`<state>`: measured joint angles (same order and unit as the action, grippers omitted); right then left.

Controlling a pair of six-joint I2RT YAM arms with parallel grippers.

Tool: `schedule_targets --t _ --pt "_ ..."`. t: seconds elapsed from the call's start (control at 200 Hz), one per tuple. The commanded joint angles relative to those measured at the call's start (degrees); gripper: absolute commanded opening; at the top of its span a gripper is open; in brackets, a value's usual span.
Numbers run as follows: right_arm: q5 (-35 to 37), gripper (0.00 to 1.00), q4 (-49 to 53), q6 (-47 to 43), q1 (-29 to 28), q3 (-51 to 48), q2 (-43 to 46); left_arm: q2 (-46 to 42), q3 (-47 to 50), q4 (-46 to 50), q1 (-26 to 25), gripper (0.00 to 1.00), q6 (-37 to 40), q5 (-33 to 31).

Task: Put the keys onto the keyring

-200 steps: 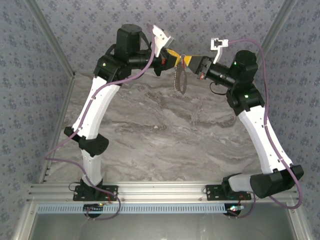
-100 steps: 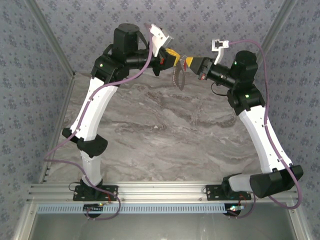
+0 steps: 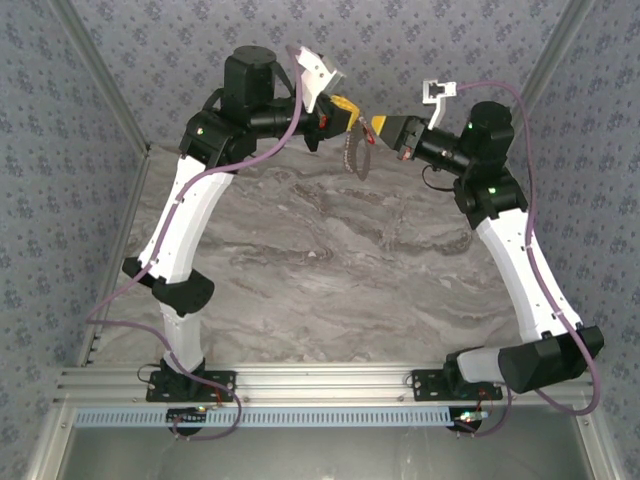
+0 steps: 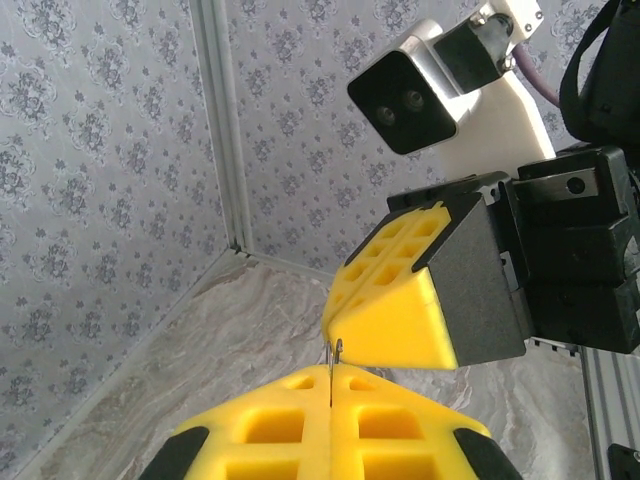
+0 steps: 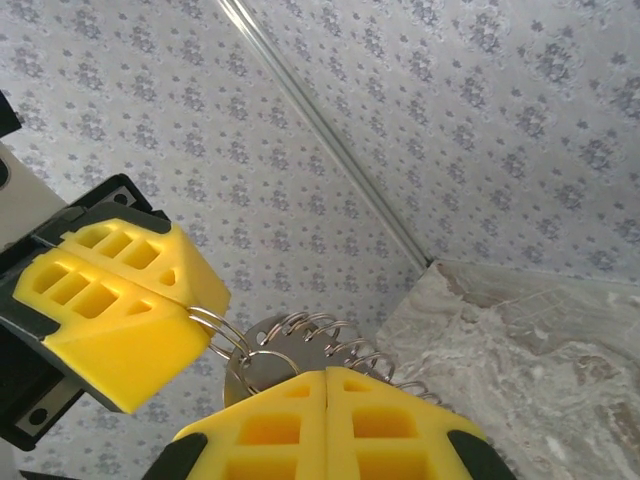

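Left gripper (image 3: pixel 351 109) pinches the keyring (image 3: pixel 356 158); right gripper (image 3: pixel 378 124) sits closed just beside.

On my screen the left gripper (image 3: pixel 348 107) and right gripper (image 3: pixel 380 124) are bright yellow at the tips and black behind. The keyring (image 5: pixel 262 352) is silvery grey wire. The arms (image 3: pixel 185 225) are white with black joints, and their cables (image 3: pixel 490 84) are purple. The table (image 3: pixel 330 270) is grey marble with pale streaks. The walls (image 3: pixel 60 180) are grey-blue with a small repeating floral print.
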<state>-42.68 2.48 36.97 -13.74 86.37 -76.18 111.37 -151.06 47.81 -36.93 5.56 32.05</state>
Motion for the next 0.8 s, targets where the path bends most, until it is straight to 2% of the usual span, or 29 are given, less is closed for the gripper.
schedule_targets --t 0.0,0.165,0.275,0.355,0.605,0.794 --pt "-2.3 0.02 -3.9 3.5 1.1 -1.4 0.3 -2.1 -1.8 -2.6 -0.4 0.0 0.3 0.3" --pt "-2.6 0.21 -12.9 11.2 4.9 -5.0 0.9 -1.7 -1.6 -3.0 -0.4 0.0 0.0 0.0" --pt "-3.5 0.38 -18.7 15.6 6.3 -5.7 0.4 -1.3 -1.5 -4.2 -0.2 0.0 -1.2 0.7" --pt "-4.1 0.44 -22.0 17.8 6.6 -5.7 -0.5 -0.7 -1.4 -5.6 0.1 0.0 -2.7 1.7" --pt "-3.8 0.42 -33.7 25.6 6.0 -6.1 -3.6 0.9 -1.4 -12.0 1.0 0.0 -8.4 4.8" --pt "-4.3 0.27 -37.9 29.1 3.5 -6.1 -5.6 1.8 -1.5 -14.7 0.9 0.0 -10.4 4.9"
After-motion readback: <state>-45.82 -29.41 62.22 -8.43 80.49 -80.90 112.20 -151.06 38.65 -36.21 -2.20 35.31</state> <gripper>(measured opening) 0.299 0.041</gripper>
